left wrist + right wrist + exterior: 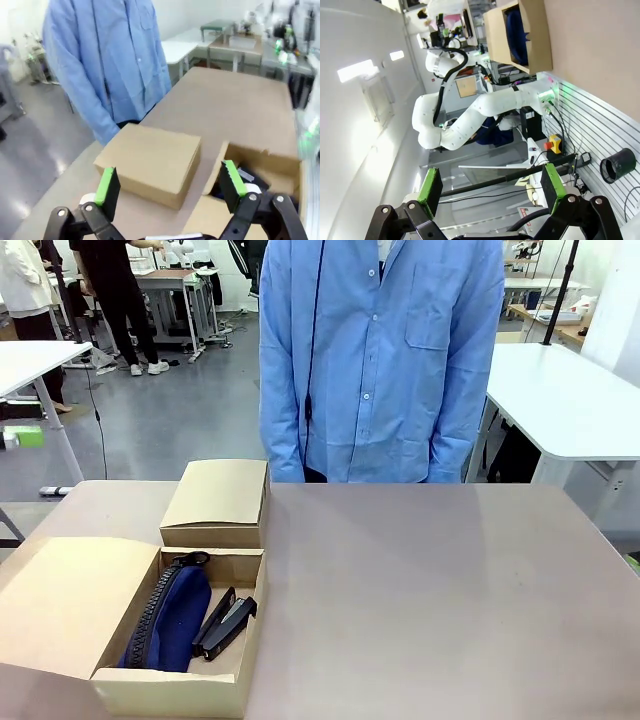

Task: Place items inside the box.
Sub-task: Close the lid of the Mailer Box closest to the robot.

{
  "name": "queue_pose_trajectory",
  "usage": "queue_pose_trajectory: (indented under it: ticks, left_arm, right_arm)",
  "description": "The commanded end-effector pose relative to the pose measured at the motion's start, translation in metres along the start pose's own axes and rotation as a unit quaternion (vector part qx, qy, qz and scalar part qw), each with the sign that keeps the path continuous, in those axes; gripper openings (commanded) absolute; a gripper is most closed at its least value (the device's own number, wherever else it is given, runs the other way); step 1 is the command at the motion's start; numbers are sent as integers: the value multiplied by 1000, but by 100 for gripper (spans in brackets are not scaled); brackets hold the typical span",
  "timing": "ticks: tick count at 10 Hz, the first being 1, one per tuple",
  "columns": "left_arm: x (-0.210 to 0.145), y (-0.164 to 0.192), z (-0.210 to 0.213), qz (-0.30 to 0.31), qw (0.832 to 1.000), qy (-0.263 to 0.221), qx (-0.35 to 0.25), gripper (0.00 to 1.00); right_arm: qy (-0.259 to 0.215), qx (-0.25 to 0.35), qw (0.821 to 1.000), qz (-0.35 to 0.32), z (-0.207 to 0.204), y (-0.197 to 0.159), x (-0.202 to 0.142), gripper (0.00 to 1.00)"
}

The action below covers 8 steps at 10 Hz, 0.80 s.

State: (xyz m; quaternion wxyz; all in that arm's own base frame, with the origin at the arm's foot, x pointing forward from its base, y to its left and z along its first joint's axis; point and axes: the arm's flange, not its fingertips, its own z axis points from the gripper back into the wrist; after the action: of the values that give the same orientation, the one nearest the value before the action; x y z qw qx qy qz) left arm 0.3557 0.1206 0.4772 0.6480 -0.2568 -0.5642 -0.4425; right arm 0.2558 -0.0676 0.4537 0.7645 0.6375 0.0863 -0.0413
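**Pouch and stapler inside the open box, both grippers apart**

The table (420,590) is seen as a wide brown surface, and most of it is bare. At its far edge a person (385,350) in a light blue shirt is standing, with the arms held down along the body.

The open box (175,690) is placed at the near left part of the table. One flap is folded out flat to the left. A closed carton (215,500) is set just behind the open box, and the two are touching or nearly touching; which one cannot be told from the front view.

Inside the box, the navy pouch (175,620) is laid along the left side, with its dark zip turned to the left wall. The black stapler (225,625) is laid just beside the pouch, on its right, pointing to the far right corner. Other items cannot be made out inside.

In the left wrist view, the left gripper (170,185) is held above the table, near the closed carton, with the jaws wide apart and nothing between them. In the right wrist view, the right gripper (490,187) is also held with the jaws wide apart and empty; the box is seen far off at the top.
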Motion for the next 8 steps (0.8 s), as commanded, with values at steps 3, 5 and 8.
queue_pose_trajectory:
  ticks: [3,5,8]
  left_arm:
    - [-75,50,73,-128,977,171,-10,100]
    - [-60,30,53,-128,983,129,-17,100]
    - [-114,52,79,-112,960,257,-11,100]
  right_arm:
    - [3,8,1000,1,4,6,-1,100]
    - [3,8,1000,1,4,6,-1,100]
    - [3,8,1000,1,4,6,-1,100]
